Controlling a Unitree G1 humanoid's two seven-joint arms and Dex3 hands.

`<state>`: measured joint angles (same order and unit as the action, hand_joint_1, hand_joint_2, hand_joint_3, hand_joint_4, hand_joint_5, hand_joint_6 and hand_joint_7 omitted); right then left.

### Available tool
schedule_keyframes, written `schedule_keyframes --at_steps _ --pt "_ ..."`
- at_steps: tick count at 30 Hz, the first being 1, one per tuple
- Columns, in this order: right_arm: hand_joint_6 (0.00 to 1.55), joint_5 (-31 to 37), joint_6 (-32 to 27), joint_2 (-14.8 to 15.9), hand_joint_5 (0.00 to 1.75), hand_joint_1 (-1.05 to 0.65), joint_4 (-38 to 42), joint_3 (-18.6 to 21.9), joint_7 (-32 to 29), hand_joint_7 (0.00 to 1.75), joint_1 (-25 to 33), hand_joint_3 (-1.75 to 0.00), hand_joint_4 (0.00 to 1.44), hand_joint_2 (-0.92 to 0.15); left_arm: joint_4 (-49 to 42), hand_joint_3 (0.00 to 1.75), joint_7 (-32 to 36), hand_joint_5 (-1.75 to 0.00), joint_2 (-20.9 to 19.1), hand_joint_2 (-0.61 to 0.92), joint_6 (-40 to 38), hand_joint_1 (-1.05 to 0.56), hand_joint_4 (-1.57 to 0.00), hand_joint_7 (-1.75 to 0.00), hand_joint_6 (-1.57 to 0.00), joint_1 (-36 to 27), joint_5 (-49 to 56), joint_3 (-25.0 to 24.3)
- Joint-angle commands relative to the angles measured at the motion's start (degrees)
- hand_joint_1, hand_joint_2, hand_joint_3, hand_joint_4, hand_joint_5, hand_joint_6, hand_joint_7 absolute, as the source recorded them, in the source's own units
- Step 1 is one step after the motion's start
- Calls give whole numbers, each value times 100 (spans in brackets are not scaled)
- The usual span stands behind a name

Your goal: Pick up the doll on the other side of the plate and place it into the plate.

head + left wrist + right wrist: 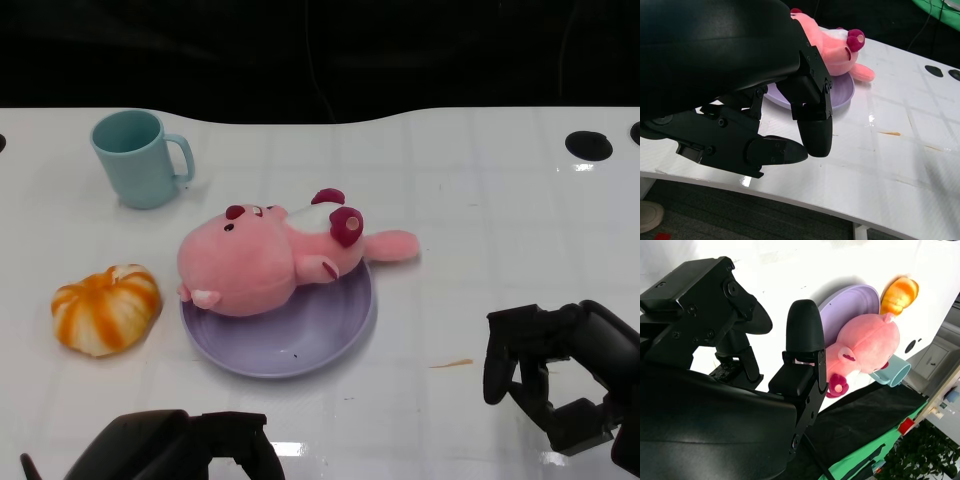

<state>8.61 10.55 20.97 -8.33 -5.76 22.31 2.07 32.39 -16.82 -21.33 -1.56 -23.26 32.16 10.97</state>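
White table point(480, 200), black backdrop behind far edge. Right hand point(560, 375) near the near-right corner, fingers nearly closed, holding nothing. Left hand point(190, 450) at near edge, fingers loosely curled, nothing in them. Both well apart from the doll point(270, 255), which lies on the purple plate point(300, 350) mid-table, legs over its far rim. 1 doll, 1 plate, 1 teal mug point(140, 158) far-left, 1 orange pumpkin toy point(105, 308) left of plate.
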Motion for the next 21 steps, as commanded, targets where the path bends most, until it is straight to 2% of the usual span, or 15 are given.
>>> schedule_keyframes --at_steps 1,13,21 --pt "76 -17 94 148 175 0 95 -31 125 154 -89 -138 87 -34 -50 36 15 -162 -56 92 25 -25 -64 -96 -73 32 -37 -71" --pt "77 -211 187 304 175 -6 204 -63 642 147 -196 -137 84 -34 -14 35 11 -160 -64 92 17 -25 -64 -96 -73 31 3 -63" --pt "78 -141 165 356 175 -8 182 -64 740 144 -230 -135 81 -36 -13 36 -21 -159 -63 92 -20 -26 -64 -95 -73 44 -21 -71"
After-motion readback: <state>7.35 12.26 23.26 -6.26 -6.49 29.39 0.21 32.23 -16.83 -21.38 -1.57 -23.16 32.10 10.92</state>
